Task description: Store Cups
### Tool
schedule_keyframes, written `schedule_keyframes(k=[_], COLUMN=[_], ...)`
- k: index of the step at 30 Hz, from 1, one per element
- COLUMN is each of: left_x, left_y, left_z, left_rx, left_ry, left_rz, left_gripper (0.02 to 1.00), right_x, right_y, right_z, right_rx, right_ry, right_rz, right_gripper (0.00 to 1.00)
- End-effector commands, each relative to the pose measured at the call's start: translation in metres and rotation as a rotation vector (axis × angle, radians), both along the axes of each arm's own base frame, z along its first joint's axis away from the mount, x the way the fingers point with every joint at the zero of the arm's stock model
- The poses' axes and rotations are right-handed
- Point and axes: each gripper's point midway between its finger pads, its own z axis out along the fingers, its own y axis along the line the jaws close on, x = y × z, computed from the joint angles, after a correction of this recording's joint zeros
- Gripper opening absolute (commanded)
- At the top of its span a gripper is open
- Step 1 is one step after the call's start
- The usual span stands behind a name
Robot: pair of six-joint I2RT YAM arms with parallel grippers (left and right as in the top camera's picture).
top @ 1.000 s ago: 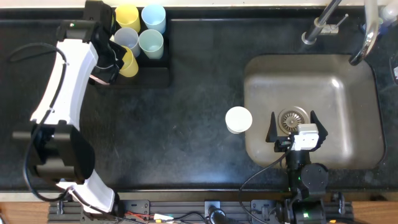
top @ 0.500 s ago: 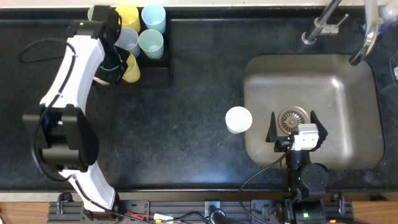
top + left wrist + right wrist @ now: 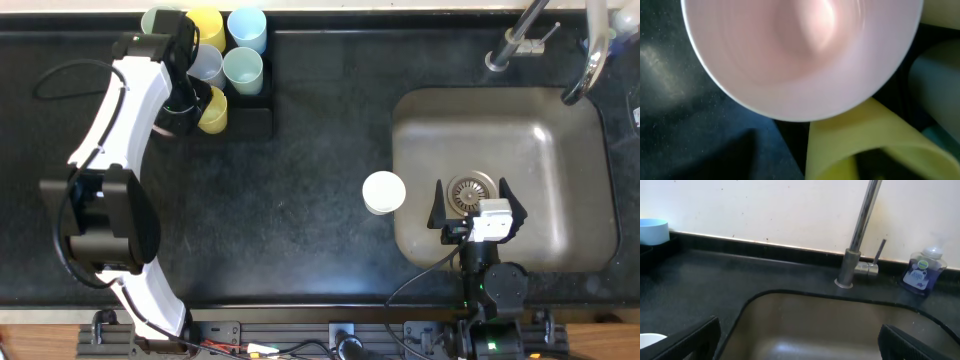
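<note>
- While the left gripper hangs over the black rack at the far left, a pale cup sits mouth-up just above a tilted yellow cup; I cannot tell whether the fingers pinch it.
- The step in hand looks like seating a cup in the rack.
- The right gripper rests over the sink, fingers spread, empty.
- A white cup stands on the counter just left of the sink; the next move likely calls for fetching it.

A dark speckled countertop has a steel sink set into its right side. A white cup sits just left of the sink. A black cup holder sits at the back left.
</note>
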Motion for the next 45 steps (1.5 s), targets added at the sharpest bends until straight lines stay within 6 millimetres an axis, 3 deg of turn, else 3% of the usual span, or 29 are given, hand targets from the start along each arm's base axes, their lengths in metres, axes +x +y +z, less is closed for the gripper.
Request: schedule_keyframes(k=[1, 5, 8, 12, 13, 15, 18, 20, 22, 24, 26, 28, 30, 32, 34, 37, 38, 41, 45], left_x=[0.002, 0.003, 0.003, 0.001, -0.005, -0.013, -0.038, -0.070, -0.109, -0.149, -0.189, -0.215, -0.228, -0.214, -0.189, -0.156, -0.150, -0.158, -0.160], left_y=[-0.001, 0.000, 0.003, 0.006, 0.004, 0.002, -0.002, -0.002, 0.002, 0.005, 0.009, 0.016, 0.025, 0.019, 0.004, -0.017, -0.024, -0.023, -0.023], left_z=[-0.004, 0.002, 0.018, 0.070, 0.101, 0.133, 0.189, 0.221, 0.236, 0.235, 0.217, 0.191, 0.163, 0.130, 0.120, 0.130, 0.148, 0.162, 0.140], left_rx=[0.022, 0.026, 0.042, 0.050, 0.046, 0.050, 0.100, 0.160, 0.217, 0.259, 0.285, 0.309, 0.358, 0.437, 0.519, 0.715, 0.874, 0.996, 0.975], left_ry=[0.005, -0.010, -0.051, -0.184, -0.261, -0.344, -0.469, -0.525, -0.544, -0.530, -0.509, -0.507, -0.529, -0.644, -0.817, -1.142, -1.334, -1.503, -1.467], left_rz=[0.004, 0.004, 0.006, -0.011, -0.028, -0.065, -0.242, -0.397, -0.527, -0.629, -0.698, -0.690, -0.669, -0.784, -0.903, -1.014, -1.020, -0.949, -0.968], left_gripper=[1.000, 1.000, 1.000, 1.000, 1.000, 1.000, 1.000, 1.000, 1.000, 1.000, 1.000, 1.000, 1.000, 1.000, 1.000, 0.998, 1.000, 1.000, 1.000], right_x=[0.000, 0.000, 0.000, 0.000, 0.000, 0.000, 0.000, 0.000, 0.000, 0.000, 0.000, 0.000, 0.000, 0.000, 0.000, 0.000, 0.000, 0.000, 0.000], right_y=[0.000, 0.000, 0.000, 0.000, 0.000, 0.000, 0.000, 0.000, 0.000, 0.000, 0.000, 0.000, 0.000, 0.000, 0.000, 0.000, 0.000, 0.000, 0.000], right_z=[-0.004, -0.004, -0.004, -0.004, -0.004, -0.004, -0.004, -0.004, -0.004, -0.004, -0.003, -0.004, -0.004, -0.004, -0.004, -0.004, -0.004, -0.004, -0.004], right_rx=[0.000, 0.000, 0.000, 0.000, 0.000, 0.000, 0.000, 0.000, 0.000, 0.000, 0.000, 0.000, 0.000, 0.000, 0.000, 0.000, 0.000, 0.000, 0.000], right_ry=[0.001, 0.001, 0.001, 0.001, 0.001, 0.001, 0.001, 0.001, 0.001, 0.001, 0.001, 0.001, 0.001, 0.001, 0.001, 0.001, 0.001, 0.001, 0.001], right_rz=[0.000, 0.000, 0.000, 0.000, 0.000, 0.000, 0.000, 0.000, 0.000, 0.000, 0.000, 0.000, 0.000, 0.000, 0.000, 0.000, 0.000, 0.000, 0.000], right_gripper=[0.998, 0.996, 0.998, 0.996, 0.998, 0.998, 0.996, 0.998, 0.993, 0.996, 0.998, 0.998, 0.996, 0.996, 0.998, 0.998, 0.996, 0.996, 0.998])
